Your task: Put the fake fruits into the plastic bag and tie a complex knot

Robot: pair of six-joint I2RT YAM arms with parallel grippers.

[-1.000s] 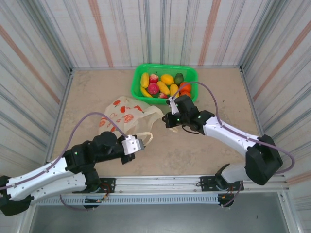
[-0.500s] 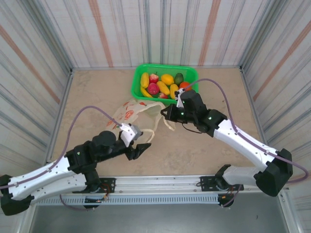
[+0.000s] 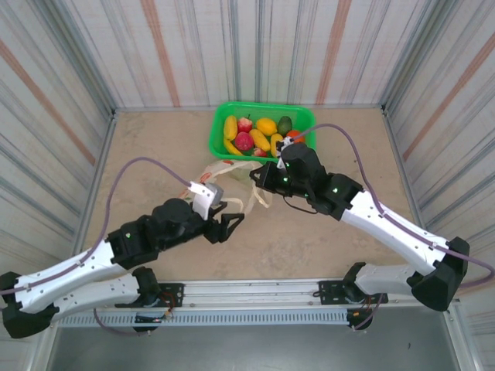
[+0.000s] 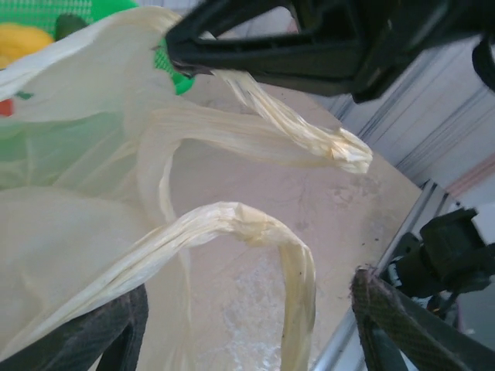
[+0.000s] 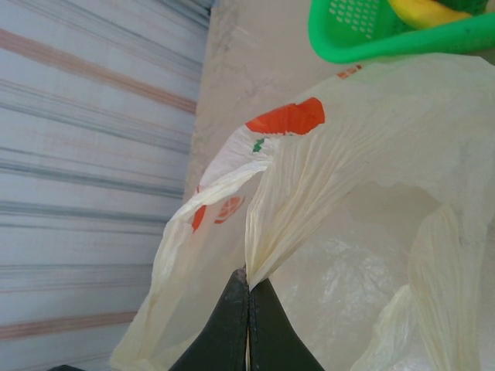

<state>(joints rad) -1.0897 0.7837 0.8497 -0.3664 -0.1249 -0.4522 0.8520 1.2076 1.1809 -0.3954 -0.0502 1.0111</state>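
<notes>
Top view has plastic bag (image 3: 220, 171) held up above tabletop (image 3: 155, 139), fake fruits (image 3: 263, 127) in green basket (image 3: 303, 114) behind; right wrist shows right pincer (image 5: 248, 287) clenched on bag fold, left wrist shows left pincer (image 4: 247, 321) released around loop handle (image 4: 232, 220).

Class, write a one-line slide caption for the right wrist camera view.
Right gripper shut on a pinched fold of the plastic bag, green basket holding a fake fruit beyond it.

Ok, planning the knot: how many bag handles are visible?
2. One handle just under the right pincer; the other handle arches in front of the open left pincer.
</notes>
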